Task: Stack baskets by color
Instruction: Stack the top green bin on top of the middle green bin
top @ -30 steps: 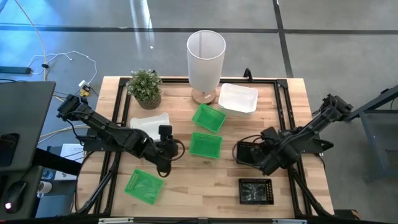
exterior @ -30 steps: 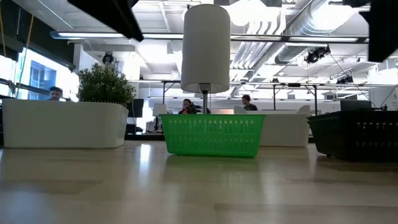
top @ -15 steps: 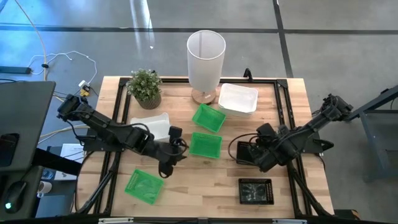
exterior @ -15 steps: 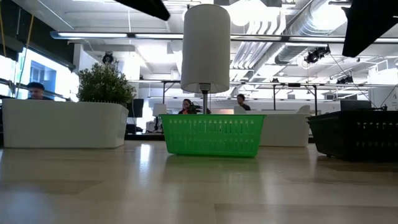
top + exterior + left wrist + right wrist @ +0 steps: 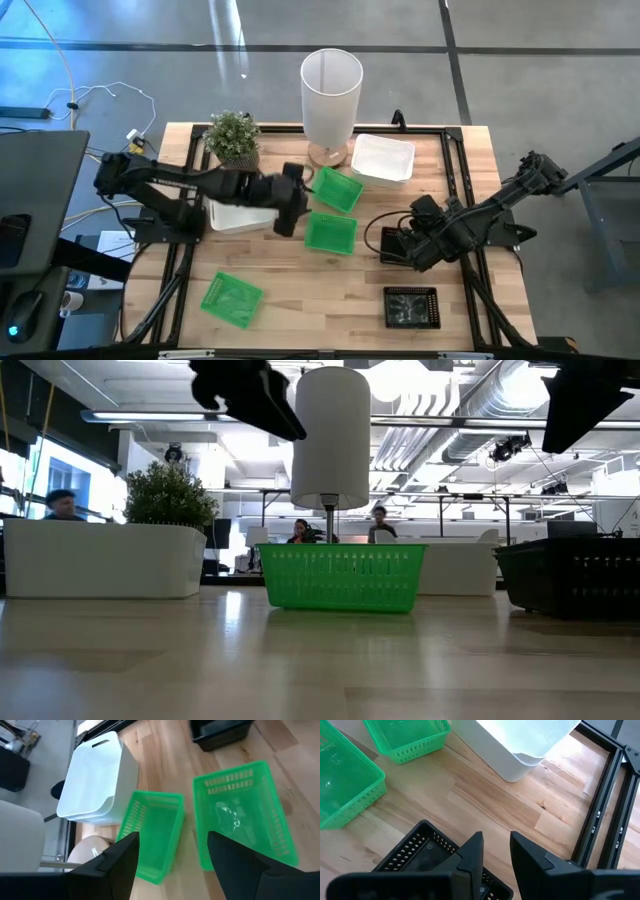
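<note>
Light wooden table [image 5: 330,290] with a black frame along its edges, on a grey floor; beyond it, an open office with ceiling ducts and seated people [image 5: 300,532].

Visible: 3 bright green mesh baskets, 2 close together mid-table [image 5: 335,189] [image 5: 330,232], 1 near the front left corner [image 5: 232,298]. White baskets by the left edge [image 5: 240,205] and at the back right [image 5: 383,158], each possibly a nested pair. 1 black basket [image 5: 411,307] near the front edge, another [image 5: 395,243] right of centre.

Left gripper [image 5: 292,200] raised above the table just left of the 2 green baskets, fingers [image 5: 120,857] spread wide, holding nothing. Right gripper [image 5: 400,240] over the black basket right of centre, fingers [image 5: 472,851] narrowly parted well above it, holding nothing.

At the back edge: tall white lamp [image 5: 331,92], potted plant [image 5: 234,140].
</note>
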Controlling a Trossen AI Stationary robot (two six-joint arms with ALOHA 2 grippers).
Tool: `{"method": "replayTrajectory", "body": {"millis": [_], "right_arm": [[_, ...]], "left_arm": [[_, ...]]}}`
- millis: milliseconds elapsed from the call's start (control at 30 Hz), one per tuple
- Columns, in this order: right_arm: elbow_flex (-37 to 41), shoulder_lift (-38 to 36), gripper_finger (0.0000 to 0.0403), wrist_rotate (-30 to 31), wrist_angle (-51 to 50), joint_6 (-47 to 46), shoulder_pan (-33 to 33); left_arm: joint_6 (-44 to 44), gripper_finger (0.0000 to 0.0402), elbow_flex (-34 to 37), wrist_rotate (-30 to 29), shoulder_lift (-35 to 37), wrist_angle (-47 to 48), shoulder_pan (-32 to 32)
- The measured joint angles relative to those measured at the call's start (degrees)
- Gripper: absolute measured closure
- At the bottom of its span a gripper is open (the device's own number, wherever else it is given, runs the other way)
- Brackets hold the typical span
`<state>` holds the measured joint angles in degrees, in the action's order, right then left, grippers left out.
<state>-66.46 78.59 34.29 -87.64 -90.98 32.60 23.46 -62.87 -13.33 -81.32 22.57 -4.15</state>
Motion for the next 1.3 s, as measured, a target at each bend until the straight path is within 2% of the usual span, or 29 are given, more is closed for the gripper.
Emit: {"method": "replayTrajectory", "body": {"millis": [200,367,867,1100,1300], "right_arm": [[0.00,0.00,0.0320,0.03,0.00,-0.02,0.00],[0.00,0.00,0.0320,0.47,0.28,-0.18,0.02],[0.20,-0.02,0.0320,0.25,1.99,-0.43,0.02],[0.20,-0.02,0.0320,0.23,2.48,-0.43,0.02],[0.20,-0.02,0.0320,0.23,2.80,-0.43,0.02]], "left_arm": [[3.74,0.0179,0.00,8.61,0.00,-0.51,-7.30],[4.83,0.0179,0.02,14.48,-1.96,-3.79,-10.30],[8.28,0.0179,0.00,14.16,-13.16,-4.54,-10.87],[8.77,0.0179,0.00,10.54,-18.53,-6.36,-10.89],[10.23,0.0179,0.00,10.11,-20.98,-6.89,-10.89]]}}
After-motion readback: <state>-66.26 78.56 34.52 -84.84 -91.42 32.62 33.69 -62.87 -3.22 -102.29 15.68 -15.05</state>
